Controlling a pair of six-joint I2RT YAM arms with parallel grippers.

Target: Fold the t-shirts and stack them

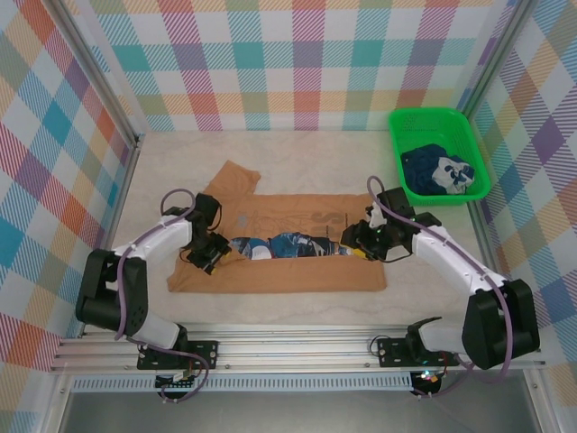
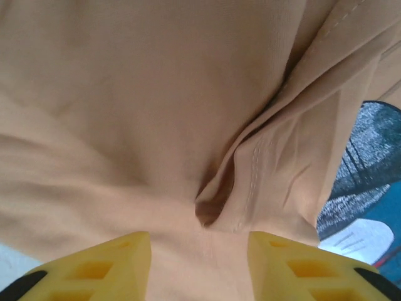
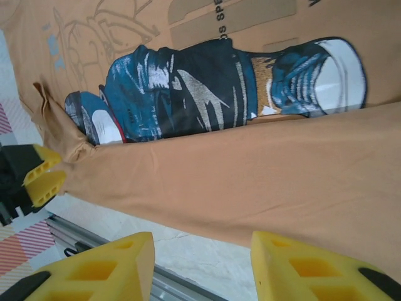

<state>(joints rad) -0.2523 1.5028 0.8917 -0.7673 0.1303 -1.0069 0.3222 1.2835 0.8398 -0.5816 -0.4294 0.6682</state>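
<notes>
The tan-brown t-shirt (image 1: 288, 275) lies spread across the middle of the table. Its near edge is folded up, leaving a strip of the blue and white print (image 1: 279, 246) showing. My left gripper (image 1: 209, 257) rests at the shirt's left end, its yellow fingers apart over creased tan cloth (image 2: 125, 94) and a stitched hem. My right gripper (image 1: 356, 242) hovers at the shirt's right end, open over the folded band (image 3: 263, 182), with nothing between its fingers. The dark navy t-shirt (image 1: 424, 167) sits crumpled in the green basket (image 1: 428, 115).
The basket stands at the back right, near the plaid wall. A metal rail (image 1: 297, 347) runs along the table's near edge, just below the shirt. Bare tabletop (image 1: 306, 149) lies behind the shirt.
</notes>
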